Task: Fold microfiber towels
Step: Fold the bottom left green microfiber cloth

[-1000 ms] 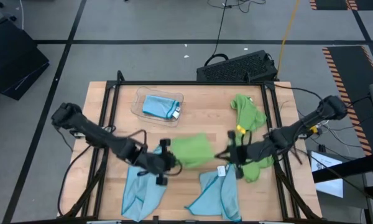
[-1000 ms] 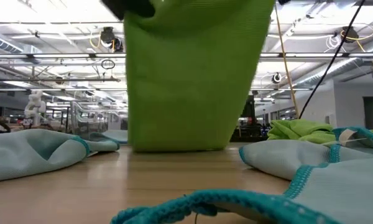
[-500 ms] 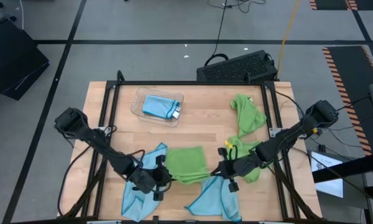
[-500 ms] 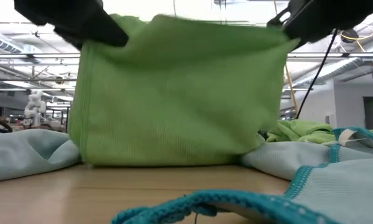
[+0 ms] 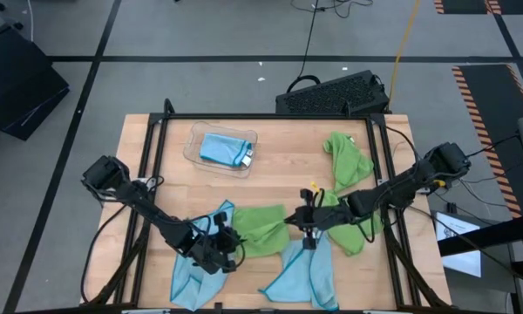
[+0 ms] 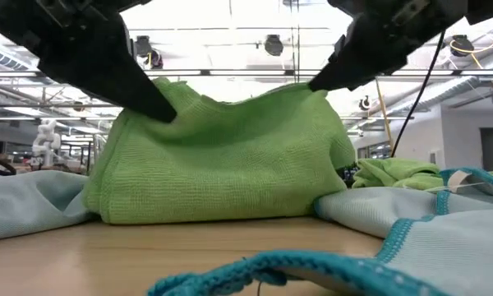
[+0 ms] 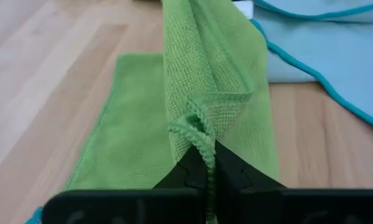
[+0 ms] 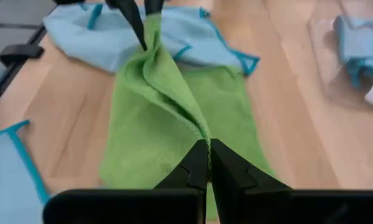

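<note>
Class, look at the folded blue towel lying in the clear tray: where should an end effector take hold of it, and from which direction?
Judging by its pose, pinch the folded blue towel at its thick middle, coming straight down: the clear tray's walls block a sideways approach.

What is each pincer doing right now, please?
Left pincer: closed, holding one end of the lime green microfiber towel.
Right pincer: closed, holding the other end of that towel.

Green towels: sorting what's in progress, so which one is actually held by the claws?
The green towel at the table's middle front, pinched by both claws; the other green one lies crumpled and untouched.
</note>
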